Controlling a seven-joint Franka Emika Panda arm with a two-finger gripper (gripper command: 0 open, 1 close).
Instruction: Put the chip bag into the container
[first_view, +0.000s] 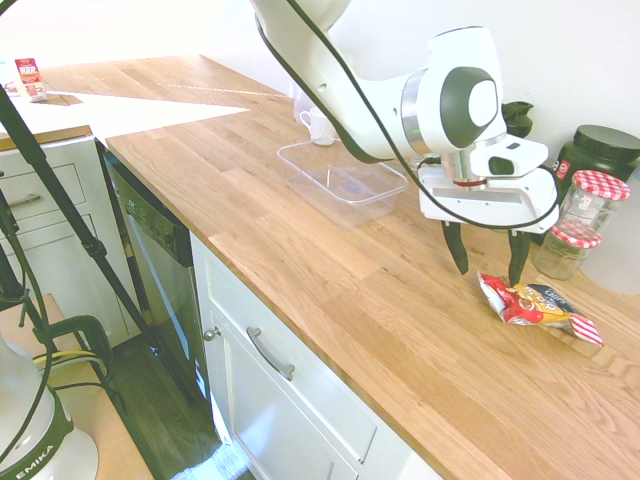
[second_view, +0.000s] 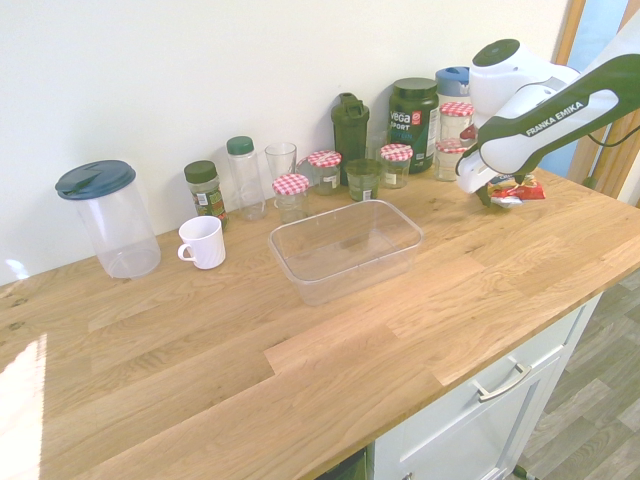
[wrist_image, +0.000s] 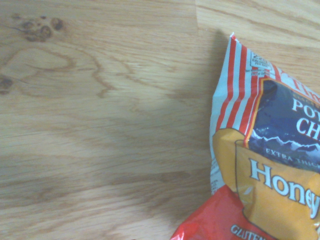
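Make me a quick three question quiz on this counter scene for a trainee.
1. Multiple choice: What lies beneath the claw? A) the mug B) the chip bag C) a jar
2. True or false: The clear container already holds the bag.
3. Fill in the blank: The lids on the small glass jars are checked white and ____.

Key: 1 B; 2 false; 3 red

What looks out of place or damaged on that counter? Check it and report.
Nothing looks spilled or broken. The chip bag lies crumpled on the bare wood, outside the clear container, which seems ordinary for a task not yet done. The white mug stands upright.
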